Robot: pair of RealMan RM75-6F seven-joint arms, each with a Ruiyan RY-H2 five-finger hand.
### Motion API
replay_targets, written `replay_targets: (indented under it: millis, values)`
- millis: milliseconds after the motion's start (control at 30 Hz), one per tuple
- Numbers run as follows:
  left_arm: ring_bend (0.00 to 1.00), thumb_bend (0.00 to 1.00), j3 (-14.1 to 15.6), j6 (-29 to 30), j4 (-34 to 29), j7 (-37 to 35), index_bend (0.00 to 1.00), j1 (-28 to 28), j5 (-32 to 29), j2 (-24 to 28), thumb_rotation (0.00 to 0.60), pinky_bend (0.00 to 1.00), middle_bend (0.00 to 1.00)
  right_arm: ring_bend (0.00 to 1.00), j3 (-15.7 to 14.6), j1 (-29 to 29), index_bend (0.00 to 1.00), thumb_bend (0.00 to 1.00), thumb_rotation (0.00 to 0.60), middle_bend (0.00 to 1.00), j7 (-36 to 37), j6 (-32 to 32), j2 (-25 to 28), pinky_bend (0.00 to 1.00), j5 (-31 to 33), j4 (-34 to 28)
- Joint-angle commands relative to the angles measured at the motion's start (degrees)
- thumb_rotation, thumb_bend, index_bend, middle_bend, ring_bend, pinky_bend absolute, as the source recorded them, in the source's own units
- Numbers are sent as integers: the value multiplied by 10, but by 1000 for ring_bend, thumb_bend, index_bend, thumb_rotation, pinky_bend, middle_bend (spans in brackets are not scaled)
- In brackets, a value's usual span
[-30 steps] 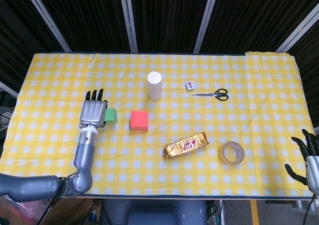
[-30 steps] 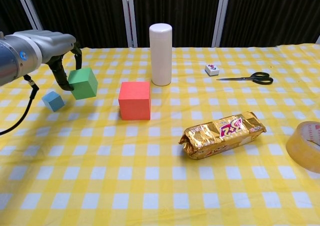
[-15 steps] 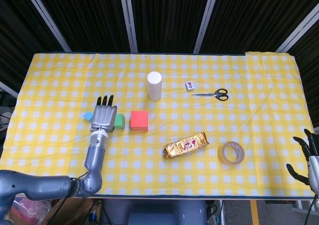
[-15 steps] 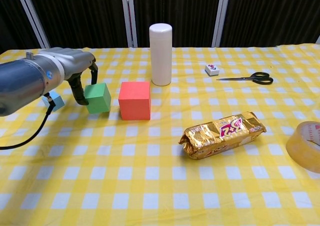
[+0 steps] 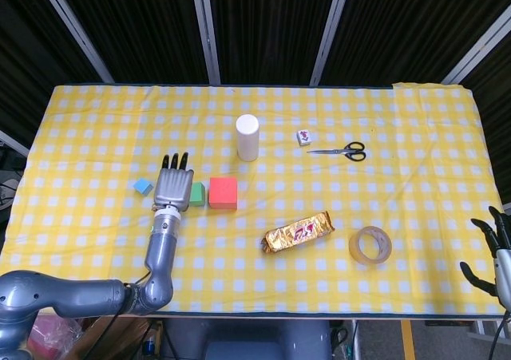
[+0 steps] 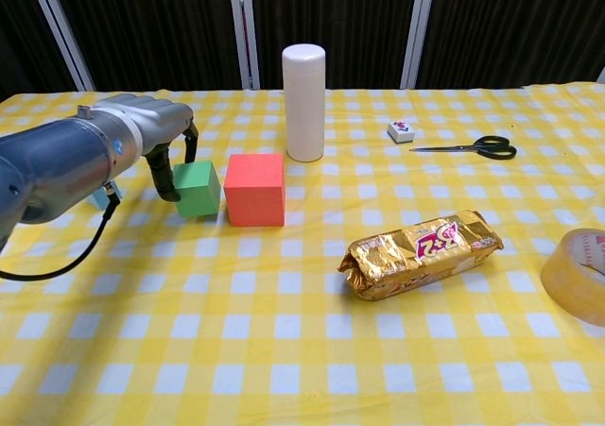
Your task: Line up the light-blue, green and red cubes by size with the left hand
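The green cube stands on the cloth just left of the larger red cube, with a narrow gap between them. My left hand grips the green cube, thumb on its left face and a finger on its far side. The small light-blue cube lies left of the hand, mostly hidden behind the arm in the chest view. My right hand hangs off the table's lower right corner, holding nothing, fingers spread.
A white cylinder stands behind the red cube. Further right are a small tile and scissors. A gold biscuit pack and a tape roll lie at the front right.
My left hand carried the green cube rightward and down, from above the light-blue cube to the cloth beside the red cube. The light-blue cube is now uncovered in the head view.
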Motion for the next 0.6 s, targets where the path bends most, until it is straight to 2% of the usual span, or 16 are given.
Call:
replay_targets:
  millis: [33,600]
  values:
    - [0,401,-1,-1,3,1,505,-2,0,-4,600,0,0,18,0,0,193,318,600,0,1,0,0,0,0,0]
    - [0,401,-8,-1,22,12,505,-14,-3,-26,600,0,0,17,1,-1,193,317,600,0,5,3,1,0,0,1]
